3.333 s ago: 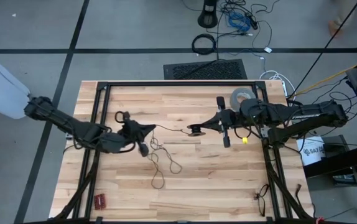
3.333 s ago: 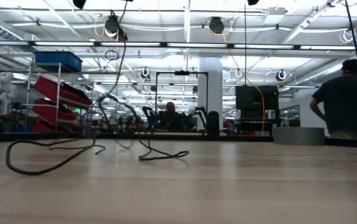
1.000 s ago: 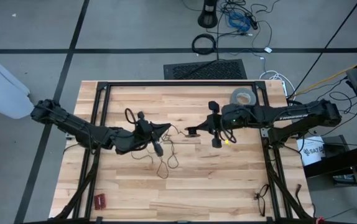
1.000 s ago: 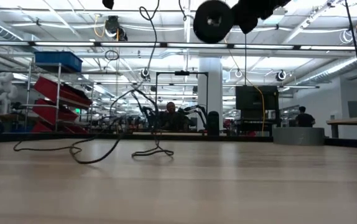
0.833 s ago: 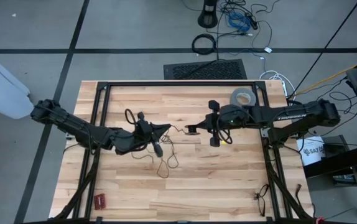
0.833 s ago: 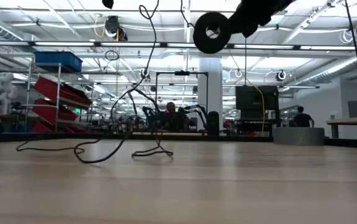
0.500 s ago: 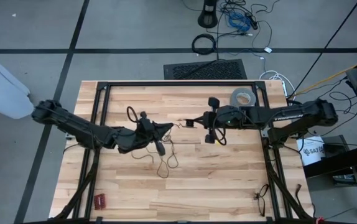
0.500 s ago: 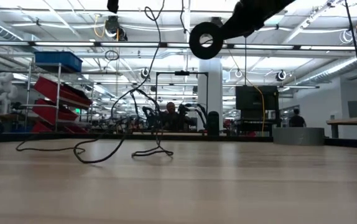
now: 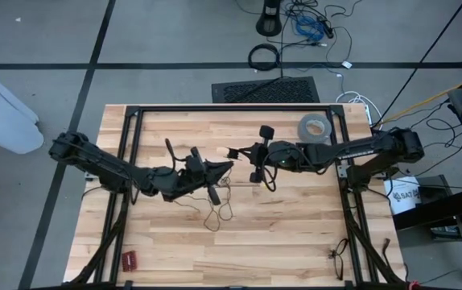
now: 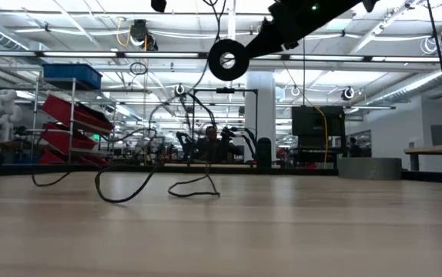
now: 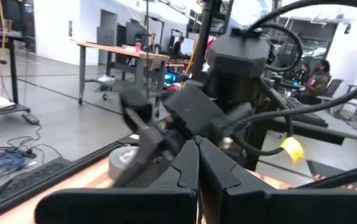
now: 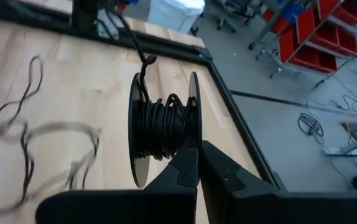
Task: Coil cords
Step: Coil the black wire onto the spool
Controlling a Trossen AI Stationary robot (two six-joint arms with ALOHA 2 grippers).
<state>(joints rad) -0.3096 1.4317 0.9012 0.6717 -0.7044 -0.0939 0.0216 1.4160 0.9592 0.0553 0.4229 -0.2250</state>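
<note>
A: High view, item one: left pincer [image 9: 229,167], dark, jaws closed, held above the middle of the pale wooden plank surface [image 9: 295,234], nose to nose with the right pincer [image 9: 233,152], jaws likewise closed.
B: And the thin black cord [image 9: 215,211]?
A: Loose loops lie on the surface just under and in front of the left pincer; a strand rises toward the two tips. Whether the left jaws pinch that strand cannot be told from above. Also listed: grey tape roll [image 9: 315,126], near the far edge by the right arm.

B: Low view?
A: Small black round spool [image 10: 226,58], raised high at the right arm's tip. Cord [image 10: 125,192] hangs down from above and trails in slack curves across the surface.

A: Left wrist view: own fingers [image 11: 188,167] pressed together; the right arm's body fills the space ahead. No cord discernible between them.

B: Right wrist view?
A: Closed pincer gripping the spool [image 12: 161,124] by its flange; several turns of cord already wound on the core, a free strand leaving the top, loose loops [image 12: 35,140] on the boards beyond.

B: Step in hand?
A: Judged: winding, mid-way; much cord left unwound. Next move likely calls for another pass round the core with the strand kept taut, so the slack lifts without snagging.
</note>
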